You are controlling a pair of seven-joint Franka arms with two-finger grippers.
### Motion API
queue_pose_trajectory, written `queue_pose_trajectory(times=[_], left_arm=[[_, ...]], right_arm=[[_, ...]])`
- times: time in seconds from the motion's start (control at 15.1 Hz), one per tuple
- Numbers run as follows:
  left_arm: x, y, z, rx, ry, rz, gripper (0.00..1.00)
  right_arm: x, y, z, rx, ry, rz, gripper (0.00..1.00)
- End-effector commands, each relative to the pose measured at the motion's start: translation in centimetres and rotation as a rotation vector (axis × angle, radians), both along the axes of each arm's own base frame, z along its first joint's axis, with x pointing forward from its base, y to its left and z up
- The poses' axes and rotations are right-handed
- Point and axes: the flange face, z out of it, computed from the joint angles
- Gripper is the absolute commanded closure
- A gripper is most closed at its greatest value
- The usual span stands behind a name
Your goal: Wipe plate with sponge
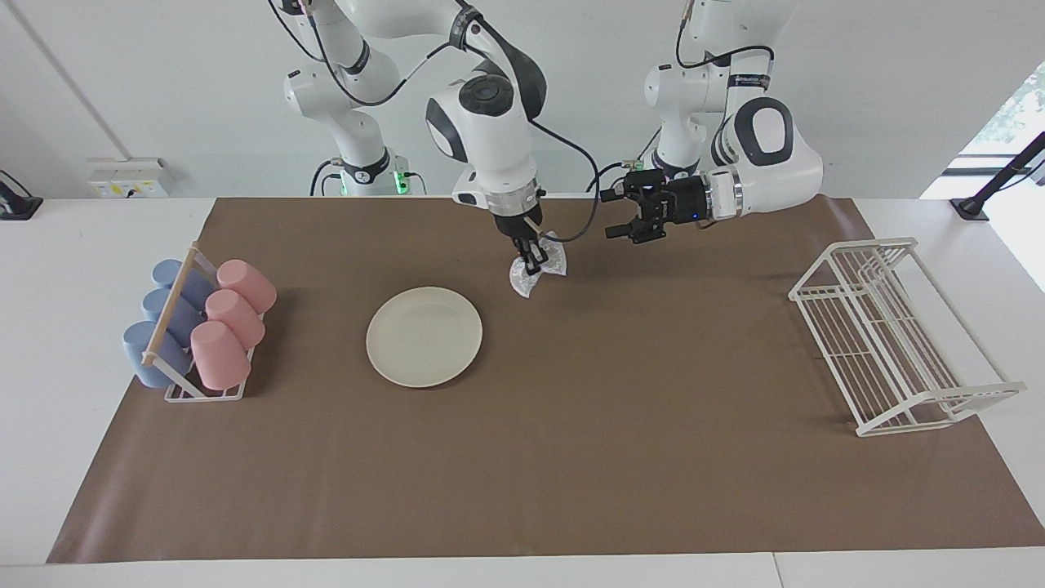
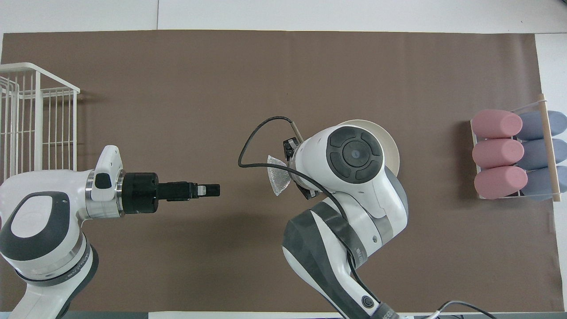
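Sponge (image 1: 537, 270), a small crinkled pad of shiny silver-grey mesh with an irregular outline, hangs clamped between the fingers of the right gripper (image 1: 535, 261), up in the air over the brown mat close to the plate's rim. In the overhead view the pad (image 2: 278, 180) pokes out from under the arm's rounded white wrist, which covers part of the plate there. The left gripper (image 1: 622, 214) points sideways toward the sponge but stands well apart from it, its black fingers spread and holding nothing, over the mat well in from the counter's edge at the robots' end.

The plate (image 1: 424, 336) is round, shallow, matte cream-white with a plain rim, and lies flat on the mat toward the right arm's end of the counter. The brown mat (image 1: 571, 457) is smooth, paper-like and rectangular and covers most of the white counter (image 1: 49, 343). At the right arm's end, a small wire holder (image 1: 186, 384) with a wooden rod carries six tumblers lying on their sides, three pink cups (image 1: 233, 317) and three blue cups (image 1: 163, 314), all smooth and matte. At the left arm's end stands a white wire rack (image 1: 894, 335) made of thin parallel bars. No writing can be read on any item.
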Motion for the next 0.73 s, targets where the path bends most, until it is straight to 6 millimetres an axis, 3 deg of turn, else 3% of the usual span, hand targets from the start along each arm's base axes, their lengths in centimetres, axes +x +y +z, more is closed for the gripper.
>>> queue_pose_trajectory(times=[0.0, 0.13, 0.33, 0.46, 0.66], left_arm=[[-0.1, 1.7, 0.2, 0.046, 0.005, 0.031, 0.0], [0.1, 2.4, 0.0, 0.145, -0.009, 0.016, 0.0], [1.1, 3.4, 0.4, 0.284, -0.018, 0.022, 0.0], [1.4, 4.1, 0.0, 0.403, -0.026, 0.0, 0.0], [2.0, 5.1, -0.3, 0.549, -0.06, -0.025, 0.0]], right_arm=[[-1.7, -1.4, -0.4, -0.006, -0.008, 0.009, 1.0], [-0.4, -4.1, -1.0, -0.021, -0.005, 0.031, 1.0], [0.1, -11.0, -4.1, -0.064, 0.011, 0.199, 1.0], [-0.3, -12.6, -5.9, -0.069, 0.008, 0.179, 1.0], [-0.2, -12.5, -8.0, -0.063, 0.019, 0.159, 1.0]])
